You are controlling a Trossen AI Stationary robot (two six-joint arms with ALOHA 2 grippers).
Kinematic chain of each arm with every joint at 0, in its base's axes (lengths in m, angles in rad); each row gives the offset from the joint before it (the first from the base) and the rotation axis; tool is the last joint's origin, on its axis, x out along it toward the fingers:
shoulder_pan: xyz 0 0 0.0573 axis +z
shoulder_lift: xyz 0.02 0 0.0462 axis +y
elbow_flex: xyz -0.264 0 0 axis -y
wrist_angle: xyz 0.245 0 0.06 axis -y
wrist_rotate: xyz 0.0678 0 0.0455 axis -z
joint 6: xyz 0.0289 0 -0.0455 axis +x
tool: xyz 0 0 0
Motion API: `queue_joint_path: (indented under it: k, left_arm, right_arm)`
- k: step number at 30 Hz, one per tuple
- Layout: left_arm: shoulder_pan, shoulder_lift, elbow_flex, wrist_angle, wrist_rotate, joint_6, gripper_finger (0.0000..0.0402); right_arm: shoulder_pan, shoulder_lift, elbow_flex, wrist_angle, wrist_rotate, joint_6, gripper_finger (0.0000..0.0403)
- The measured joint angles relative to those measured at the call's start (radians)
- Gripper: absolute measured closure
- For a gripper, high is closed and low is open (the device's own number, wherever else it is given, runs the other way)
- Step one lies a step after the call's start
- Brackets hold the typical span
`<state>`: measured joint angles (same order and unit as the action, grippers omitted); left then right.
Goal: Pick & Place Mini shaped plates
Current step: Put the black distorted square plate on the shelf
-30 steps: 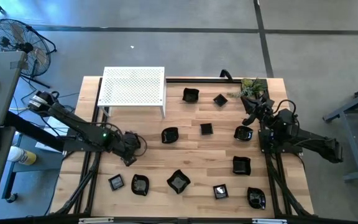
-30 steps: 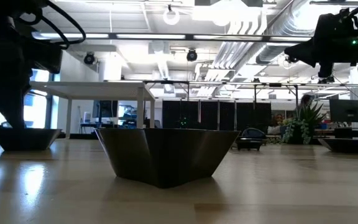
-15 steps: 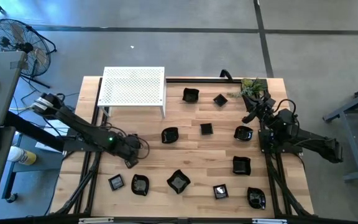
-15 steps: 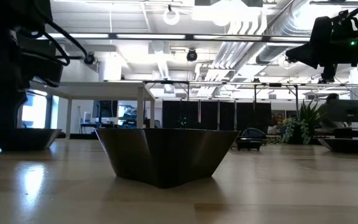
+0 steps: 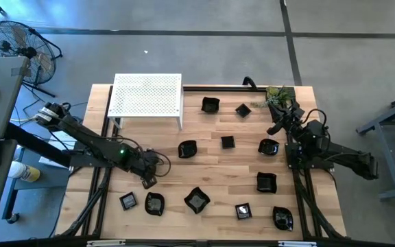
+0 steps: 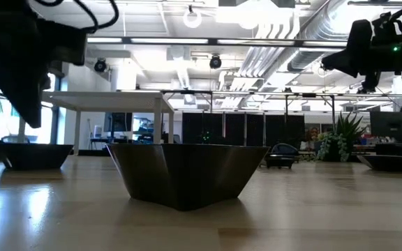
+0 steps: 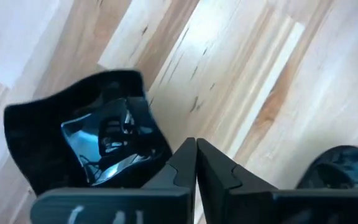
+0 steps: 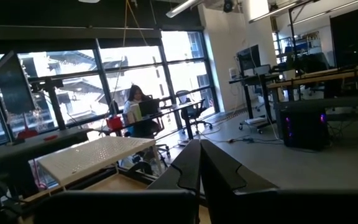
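The small glossy black dishes [image 5: 227, 142] are lying scattered across the wooden table [image 5: 204, 177]; none is sitting on the white perforated stand [image 5: 147, 95]. The left gripper [image 5: 149, 182] is hovering near one, jaws together on nothing. The right gripper [image 5: 274, 130], also closed, is waiting raised.

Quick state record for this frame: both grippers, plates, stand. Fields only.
left gripper: shut, nothing between its fingers, low over front-left table
nearest plate: beside left gripper, on table
right gripper: shut, empty, raised near plant
plates: at least eleven, scattered on table
white stand: back-left, nothing on top
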<state>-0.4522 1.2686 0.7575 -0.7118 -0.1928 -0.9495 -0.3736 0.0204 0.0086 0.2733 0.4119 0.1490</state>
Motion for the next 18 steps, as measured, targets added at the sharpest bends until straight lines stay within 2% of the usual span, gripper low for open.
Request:
queue_joint_path:
  k: [4, 9, 12, 18]
  left_arm:
    - [0.0, 0.0, 0.024, -0.033, 0.018, -0.003, 0.04]
    - [0.001, -0.003, 0.03, -0.097, 0.06, -0.132, 0.0385]
    - [0.003, 0.022, 0.03, -0.1, 0.06, -0.169, 0.036]
    - [0.007, 0.061, 0.03, -0.089, 0.051, -0.207, 0.0283]
  right_arm:
    - [0.0, 0.0, 0.0, -0.004, 0.017, 0.0, 0.04]
    - [0.0, 0.0, 0.0, -0.005, 0.017, 0.0, 0.04]
    - [0.0, 0.0, 0.0, -0.007, 0.017, 0.0, 0.0398]
    - [0.0, 0.001, 0.0, -0.01, 0.017, 0.0, 0.0398]
